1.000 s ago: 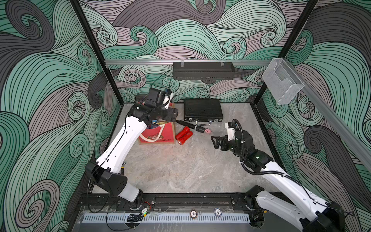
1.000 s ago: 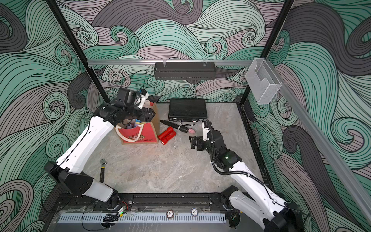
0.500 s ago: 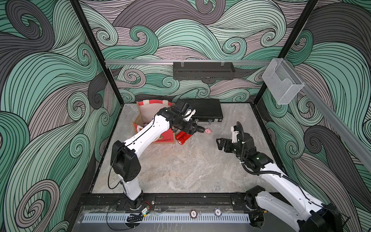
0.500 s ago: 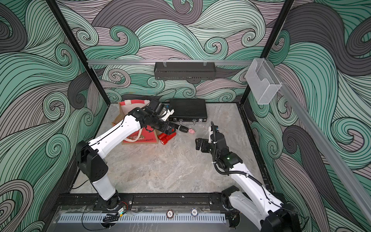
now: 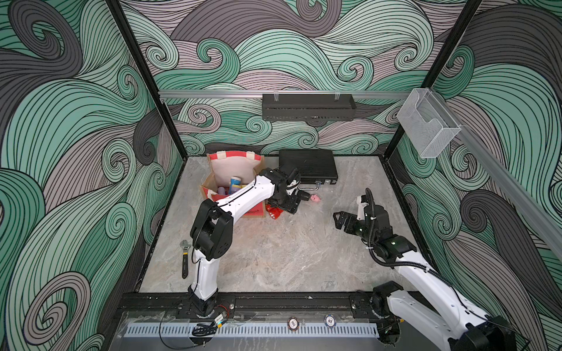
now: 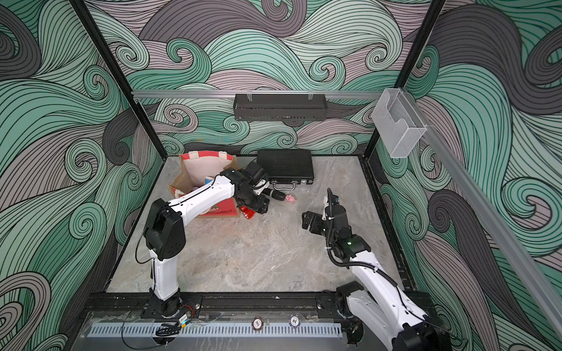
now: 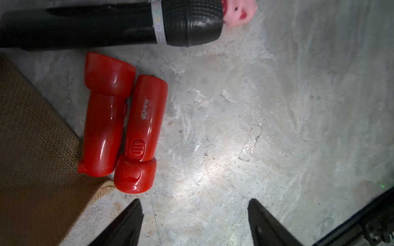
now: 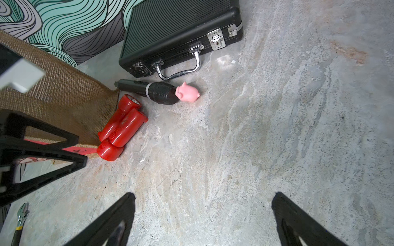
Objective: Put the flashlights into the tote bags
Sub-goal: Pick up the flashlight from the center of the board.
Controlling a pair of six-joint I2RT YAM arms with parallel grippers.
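Note:
Two red flashlights (image 7: 104, 115) (image 7: 142, 132) lie side by side, heads opposite ways, on the table against the brown side of the tote bag (image 5: 234, 164). The bag stands open at the back left, and a blue flashlight (image 5: 235, 184) and a lilac one (image 5: 222, 191) show inside it. My left gripper (image 7: 194, 202) hovers low just beside the red pair (image 5: 272, 211), open and empty. My right gripper (image 8: 203, 194) is open and empty over bare table further right (image 5: 340, 220). The red pair (image 8: 122, 127) also lies in its view.
A black microphone-like stick (image 7: 106, 25) lies just behind the red flashlights, with a pink pig (image 8: 187, 93) at its head. A black ribbed case (image 5: 307, 165) sits at the back. A wrench (image 5: 184, 258) lies by the left edge.
My left arm has swung from above the tote bag to the right and down, beside the two red flashlights. The right gripper has drifted a little to the right.

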